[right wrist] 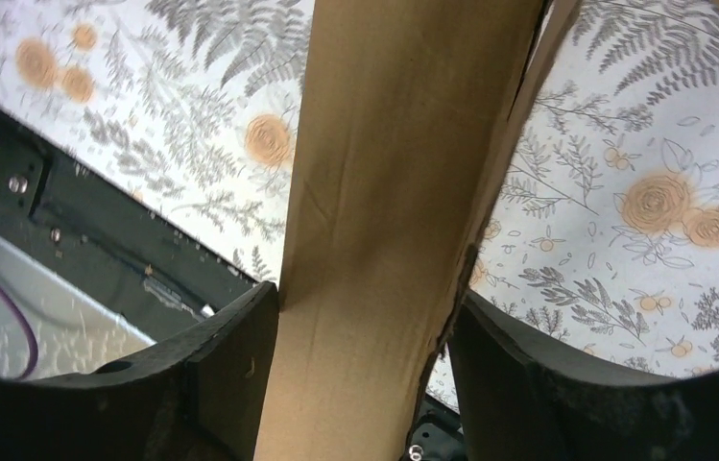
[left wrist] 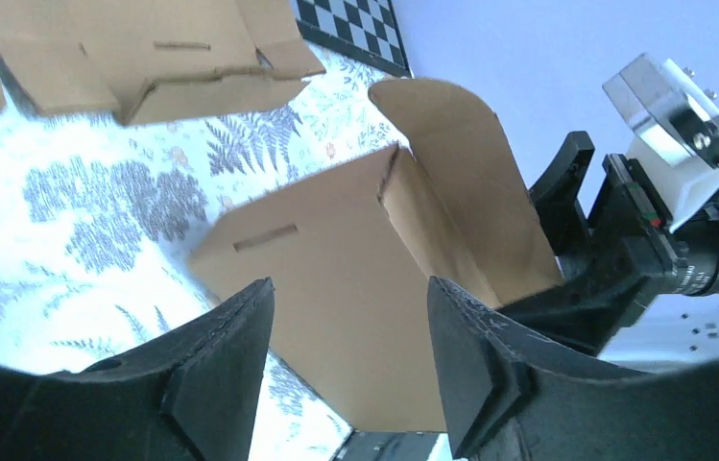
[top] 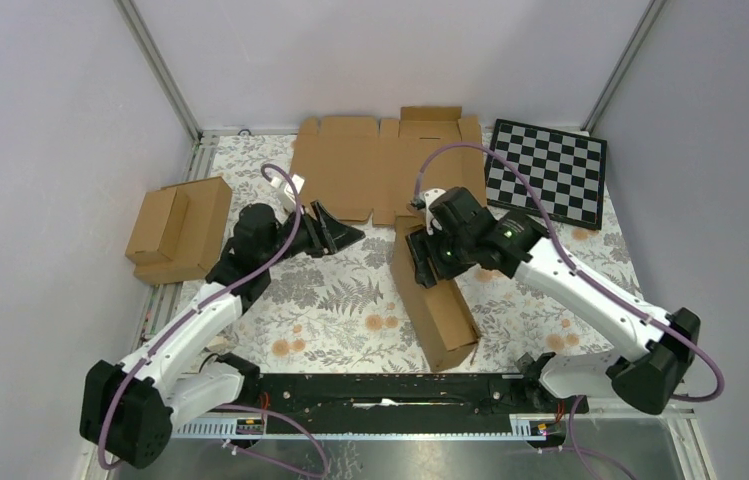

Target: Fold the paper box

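Observation:
The paper box (top: 437, 302) is a long, narrow brown cardboard body above the floral table, running from the middle toward the near edge. My right gripper (top: 428, 262) is at its far end. In the right wrist view the gripper (right wrist: 365, 293) is open around the box (right wrist: 403, 144), one jaw on each side. My left gripper (top: 350, 236) hovers left of that far end, open and holding nothing. In the left wrist view it (left wrist: 347, 283) faces the box (left wrist: 336, 240), whose rounded end flap (left wrist: 461, 182) stands up beside the right gripper (left wrist: 605, 250).
A wide flat cardboard blank (top: 380, 165) lies at the back of the table. Two joined small brown boxes (top: 180, 230) sit at the left edge. A checkerboard (top: 547, 172) lies at the back right. A black rail (top: 380, 390) runs along the near edge.

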